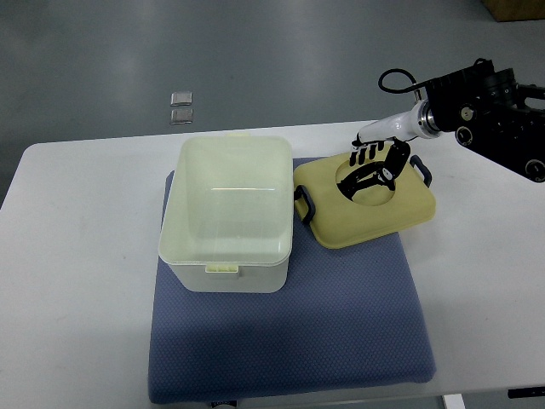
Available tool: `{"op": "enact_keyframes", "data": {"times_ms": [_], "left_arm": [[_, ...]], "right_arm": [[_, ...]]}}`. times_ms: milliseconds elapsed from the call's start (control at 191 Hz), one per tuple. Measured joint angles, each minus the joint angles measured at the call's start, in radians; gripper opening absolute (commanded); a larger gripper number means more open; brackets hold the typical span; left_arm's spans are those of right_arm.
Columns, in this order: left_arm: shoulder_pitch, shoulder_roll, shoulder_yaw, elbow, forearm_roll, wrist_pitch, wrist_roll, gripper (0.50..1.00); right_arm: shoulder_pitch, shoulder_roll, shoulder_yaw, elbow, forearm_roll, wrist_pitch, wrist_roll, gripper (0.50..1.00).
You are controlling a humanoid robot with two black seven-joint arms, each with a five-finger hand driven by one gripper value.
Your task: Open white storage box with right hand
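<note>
Box point(226, 213) sits open on the left part of the blue mat point(289, 341), which lies on the white table point(77, 256). It's white and translucent, nothing visible inside. A latch tab shows on the near rim, another on the far rim.

Lid point(366, 202) is off and lies flat on the mat just right of the box, rotated a bit off the box's axis. It's yellowish, with a round recess in the middle and dark handles at the left and right ends. Its left corner is close to the box's right wall; can't tell if they touch.

Right hand point(375, 164) comes in from the right edge, its dark arm housing at far right. It sits over the lid's recess and far edge. Black fingers point(366, 155) are spread and relaxed, not gripping anything. Whether the fingertips touch the lid surface, can't tell from this angle.

Left arm isn't in frame.

Two small grey squares point(180, 106) lie on the floor beyond the table's far edge, well clear of the work.
</note>
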Motion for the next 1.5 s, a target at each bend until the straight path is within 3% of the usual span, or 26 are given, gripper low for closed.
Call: {"op": "enact_keyframes", "data": {"times_ms": [324,544,617,805,941,1077,1500], "left_arm": [[0.000,0.000,0.000,0.000,0.000,0.000,0.000,1.000],[0.000,0.000,0.000,0.000,0.000,0.000,-0.001,1.000],[0.000,0.000,0.000,0.000,0.000,0.000,-0.001,1.000],[0.000,0.000,0.000,0.000,0.000,0.000,0.000,1.000],[0.000,0.000,0.000,0.000,0.000,0.000,0.000,1.000],[0.000,0.000,0.000,0.000,0.000,0.000,0.000,1.000],[0.000,0.000,0.000,0.000,0.000,0.000,0.000,1.000]], "right_arm": [[0.016,-0.033,0.134,-0.005,0.053,0.019,-0.005,0.905],[-0.007,-0.029,0.360,-0.099,0.306,0.012,-0.012,0.901],[-0.040,-0.022,0.422,-0.123,0.426,-0.048,-0.012,0.903],[-0.133,0.018,0.499,-0.135,0.821,-0.346,-0.011,0.903],[-0.174,0.046,0.502,-0.135,1.027,-0.475,-0.009,0.903],[-0.217,0.067,0.503,-0.135,1.112,-0.514,-0.009,0.905],[-0.320,0.138,0.536,-0.139,1.142,-0.524,0.012,0.924]]}}
